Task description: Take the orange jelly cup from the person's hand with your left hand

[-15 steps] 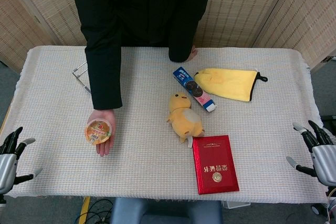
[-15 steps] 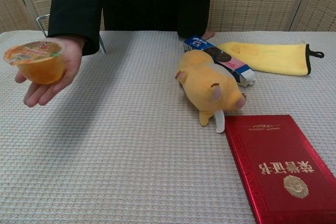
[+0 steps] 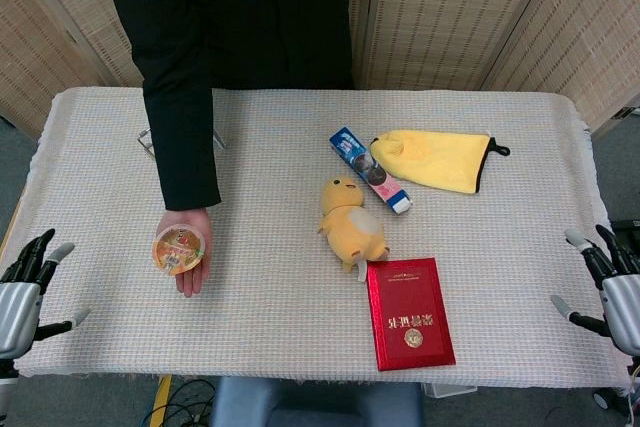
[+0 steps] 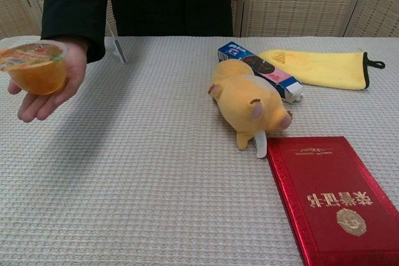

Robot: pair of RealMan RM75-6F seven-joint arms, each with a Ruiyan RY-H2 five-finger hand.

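The orange jelly cup [image 3: 179,249] [image 4: 36,66] rests on the upturned palm of the person's hand [image 3: 187,265] [image 4: 53,88], held out above the table's left front. My left hand [image 3: 22,297] is at the table's left edge, well left of the cup, fingers spread and holding nothing. At the right edge my right hand [image 3: 612,289] also has its fingers apart and is empty. Neither hand shows in the chest view.
A yellow plush toy [image 3: 352,226] lies mid-table, a red booklet [image 3: 409,312] in front of it. Behind are a blue snack packet [image 3: 369,169] and a yellow cloth [image 3: 433,158]. The person in black [image 3: 230,17] stands at the far edge. A metal stand [image 4: 116,47] is behind their arm.
The person has stood straighter, lifting their other hand off the table, and the hand with the cup has drifted slightly left. My hands have shifted a little.
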